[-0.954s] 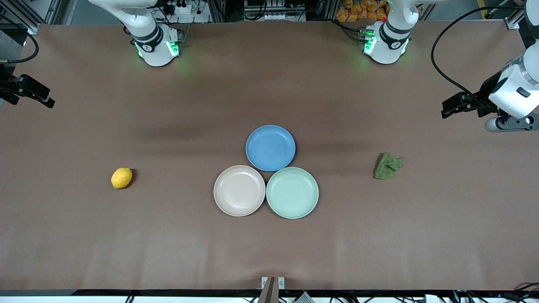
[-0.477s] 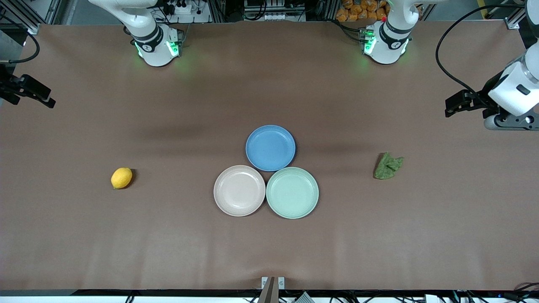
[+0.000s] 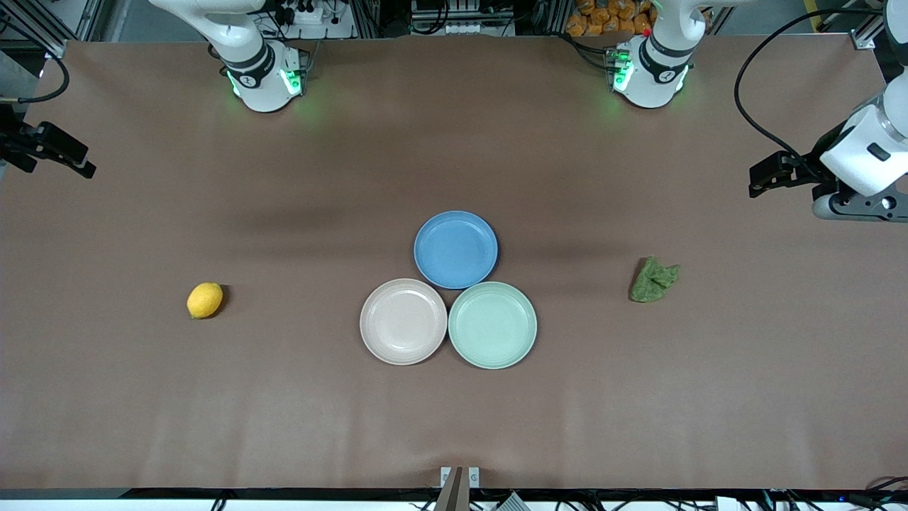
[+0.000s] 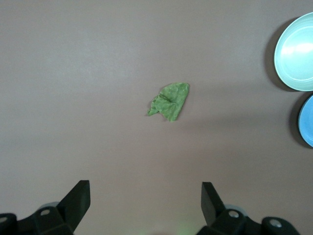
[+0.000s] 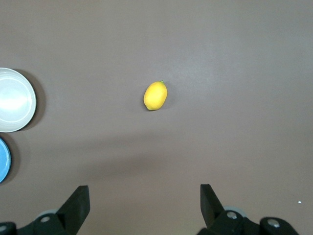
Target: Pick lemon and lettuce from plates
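Lemon (image 3: 205,300) lies on the bare brown bench (image 3: 284,411), toward the right arm's end, well apart from the plates. It also shows in the right wrist view (image 5: 155,95), resting on its side w/ nothing touching it.

Lettuce (image 3: 653,279) lies on the bench toward the left arm's end, crumpled, also well apart from the plates; seen again in the left wrist view (image 4: 169,101).

Three plates sit mid-bench in a tight cluster, rims touching or nearly so. Blue plate (image 3: 455,249) is farthest from the front camera. Beige-pink plate (image 3: 403,321) and mint green plate (image 3: 492,325) sit side by side nearer the camera, beige-pink one toward the right arm's end, mint one toward the left arm's end. All three look bare inside.

Left hand (image 3: 762,177) hangs up in the air over the bench edge at the left arm's end, fingers spread wide, grasping nothing; the left wrist view shows both fingertips (image 4: 78,198) far apart w/ the lettuce lying on the bench past them.

Right hand (image 3: 67,160) hangs over the bench edge at the right arm's end, also released and spread, nothing in it. Right wrist view: fingertips (image 5: 79,198) wide apart, lemon on the bench past them.
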You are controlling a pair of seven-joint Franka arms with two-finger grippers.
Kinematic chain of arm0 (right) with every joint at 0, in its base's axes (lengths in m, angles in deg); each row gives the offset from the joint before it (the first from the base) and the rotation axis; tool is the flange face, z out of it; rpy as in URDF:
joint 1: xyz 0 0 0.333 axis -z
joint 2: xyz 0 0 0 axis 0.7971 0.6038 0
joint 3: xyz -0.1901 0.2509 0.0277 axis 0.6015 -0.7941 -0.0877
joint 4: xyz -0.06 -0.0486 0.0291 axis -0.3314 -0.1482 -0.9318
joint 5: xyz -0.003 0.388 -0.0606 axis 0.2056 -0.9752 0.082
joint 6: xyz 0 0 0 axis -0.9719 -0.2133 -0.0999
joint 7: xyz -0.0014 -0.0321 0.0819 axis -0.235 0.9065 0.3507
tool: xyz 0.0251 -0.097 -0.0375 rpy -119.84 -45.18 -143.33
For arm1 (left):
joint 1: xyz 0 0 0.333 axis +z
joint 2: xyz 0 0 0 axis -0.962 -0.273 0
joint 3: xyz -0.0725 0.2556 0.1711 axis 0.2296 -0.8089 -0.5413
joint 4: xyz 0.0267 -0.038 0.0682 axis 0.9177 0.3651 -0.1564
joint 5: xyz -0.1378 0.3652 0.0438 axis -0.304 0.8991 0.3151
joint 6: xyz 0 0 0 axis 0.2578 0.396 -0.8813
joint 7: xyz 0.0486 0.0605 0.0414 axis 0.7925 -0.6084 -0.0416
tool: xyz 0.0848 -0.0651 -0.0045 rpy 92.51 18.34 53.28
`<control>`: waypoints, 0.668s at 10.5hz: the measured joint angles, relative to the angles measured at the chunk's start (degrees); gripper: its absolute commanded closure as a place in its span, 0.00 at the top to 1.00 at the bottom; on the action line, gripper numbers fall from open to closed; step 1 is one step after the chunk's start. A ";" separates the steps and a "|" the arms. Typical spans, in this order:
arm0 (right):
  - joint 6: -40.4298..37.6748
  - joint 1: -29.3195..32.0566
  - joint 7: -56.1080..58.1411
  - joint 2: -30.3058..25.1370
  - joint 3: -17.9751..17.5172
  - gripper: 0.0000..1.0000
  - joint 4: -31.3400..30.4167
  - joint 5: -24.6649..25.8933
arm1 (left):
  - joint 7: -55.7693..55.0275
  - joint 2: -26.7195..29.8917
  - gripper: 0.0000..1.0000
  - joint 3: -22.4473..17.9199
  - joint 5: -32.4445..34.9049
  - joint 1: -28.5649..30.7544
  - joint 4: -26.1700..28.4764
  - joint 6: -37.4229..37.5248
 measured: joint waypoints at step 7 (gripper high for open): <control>0.83 0.00 0.00 -0.82 -0.02 1.00 -1.23 0.00 | -0.53 -0.05 1.00 0.10 0.00 -0.26 -0.02 0.00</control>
